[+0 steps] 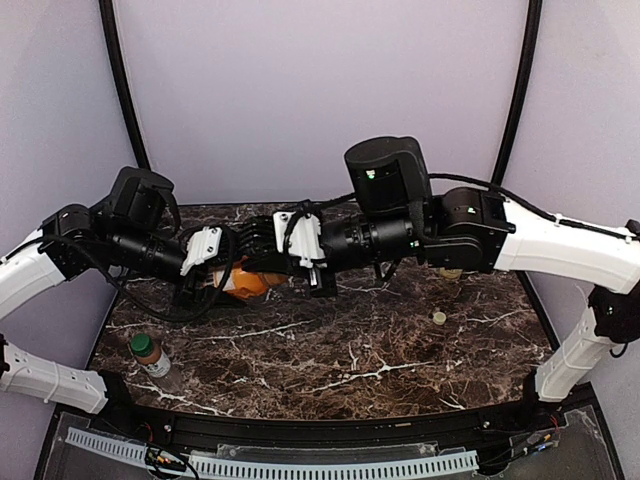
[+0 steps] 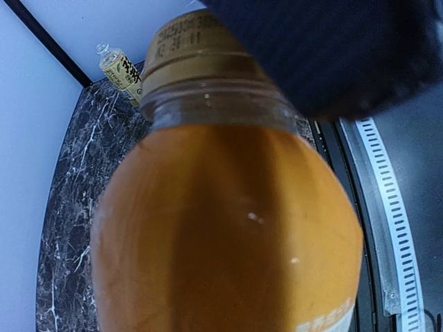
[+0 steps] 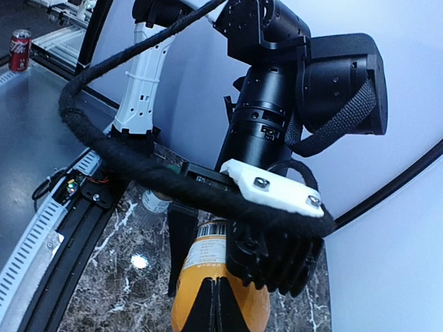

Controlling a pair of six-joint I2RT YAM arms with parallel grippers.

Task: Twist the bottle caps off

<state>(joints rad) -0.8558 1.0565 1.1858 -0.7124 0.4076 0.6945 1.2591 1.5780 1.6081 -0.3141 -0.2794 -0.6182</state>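
A robot lab cell, not a home or shop.
Two white-and-black arms, left and right, are bolted at the near edge of a dark marble table. Plain lilac walls and curved black poles box it in like a test booth. A black rail and a slotted cable duct run along the front, and a braided cable loops loose. Beyond the cell lies a bare metal surface with a red can.

White-shelled arms; black joints; braided black cable
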